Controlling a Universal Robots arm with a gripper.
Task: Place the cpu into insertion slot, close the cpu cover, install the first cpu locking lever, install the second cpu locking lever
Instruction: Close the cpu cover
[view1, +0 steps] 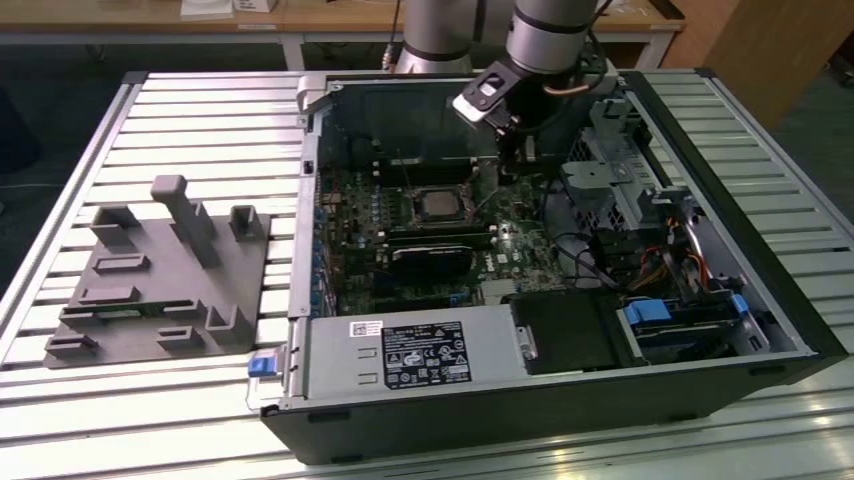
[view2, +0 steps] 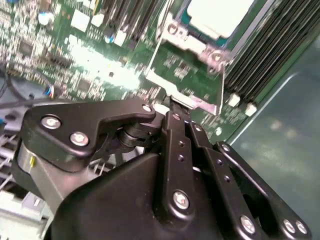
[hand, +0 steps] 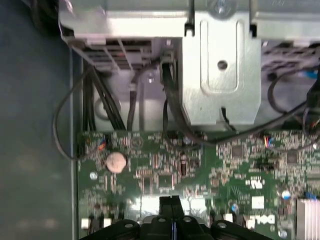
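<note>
Hanging over the green board (hand: 225, 165), the hand (view2: 170, 104) had its fingers (view2: 175, 131) pressed together. The chip (view2: 220, 12) lay in its socket (view1: 415, 206) just beside.

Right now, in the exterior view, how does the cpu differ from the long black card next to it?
Shape: the cpu is a small square; the black card is a long rectangle.
Colour: the cpu has a dull grey metal face; the black card is dark all over.
Surround: the cpu sits inside a silvery frame; the black card has none.
Both sit on the green motherboard.
</note>
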